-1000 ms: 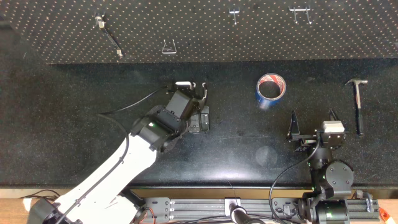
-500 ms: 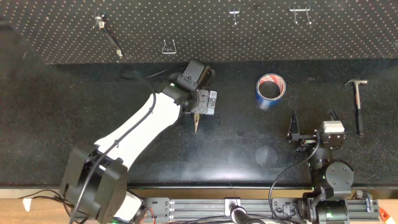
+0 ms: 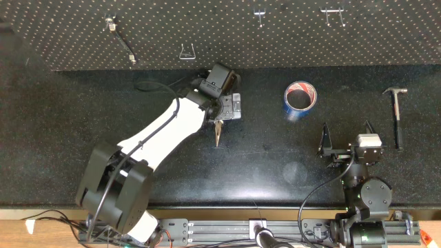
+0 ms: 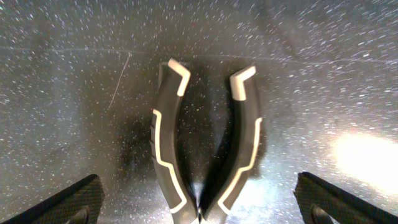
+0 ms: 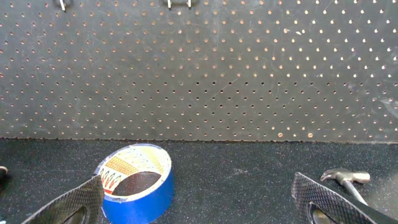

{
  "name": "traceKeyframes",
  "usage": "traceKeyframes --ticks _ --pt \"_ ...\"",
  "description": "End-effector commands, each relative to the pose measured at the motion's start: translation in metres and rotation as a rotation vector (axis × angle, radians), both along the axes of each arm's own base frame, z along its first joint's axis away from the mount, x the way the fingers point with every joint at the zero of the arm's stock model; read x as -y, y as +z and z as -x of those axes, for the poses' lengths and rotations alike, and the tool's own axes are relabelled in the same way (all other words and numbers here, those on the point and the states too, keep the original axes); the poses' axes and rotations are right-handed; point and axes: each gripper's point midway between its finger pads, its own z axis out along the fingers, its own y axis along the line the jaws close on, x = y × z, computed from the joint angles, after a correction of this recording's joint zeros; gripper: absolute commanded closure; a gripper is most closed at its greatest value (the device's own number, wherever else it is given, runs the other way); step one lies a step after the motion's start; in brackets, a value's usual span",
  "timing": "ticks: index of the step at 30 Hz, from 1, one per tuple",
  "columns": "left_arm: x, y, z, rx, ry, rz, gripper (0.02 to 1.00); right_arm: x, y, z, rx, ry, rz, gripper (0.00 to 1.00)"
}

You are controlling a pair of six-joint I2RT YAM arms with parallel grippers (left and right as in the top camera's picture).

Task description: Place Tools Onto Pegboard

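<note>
though the left arm's wrist covers their handles from above, the pegboard (image 3: 275,41) and counter (image 3: 83,103) frame one pair of pliers (image 4: 165,143) lying flat near the board, with bare counter to the left. one tape roll (image 5: 140,186) and one hammer (image 3: 396,117) lie near the right gripper (image 3: 346,132), fingers apart. left gripper (image 3: 229,110) fingers spread wide around the pliers.

The left arm (image 3: 162,138) stretches toward 1 o'clock, left gripper (image 3: 224,110) spread wide; the right gripper (image 3: 346,136) sits parted at 3 o'clock.

Pliers (image 4: 165,143) grips look rubbery — perhaps plastic — on a speckled, shiny worktop (image 4: 62,93); tape (image 5: 140,193) glossy.
</note>
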Motion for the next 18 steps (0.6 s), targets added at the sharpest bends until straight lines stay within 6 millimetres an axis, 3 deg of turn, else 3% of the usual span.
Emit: traceKeyframes --ticks 1,6,18 --pt "-0.004 -0.009 -0.01 0.008 0.025 -0.035 0.023 0.002 -0.002 0.0 -0.003 -0.008 0.007 0.02" --pt "0.004 -0.008 -0.026 0.076 -0.065 -0.037 0.023 0.002 -0.002 0.0 -0.003 -0.008 0.007 0.02" --pt "-0.003 -0.021 -0.023 0.04 -0.105 -0.073 0.018 0.002 -0.002 0.0 -0.003 -0.008 0.007 0.02"
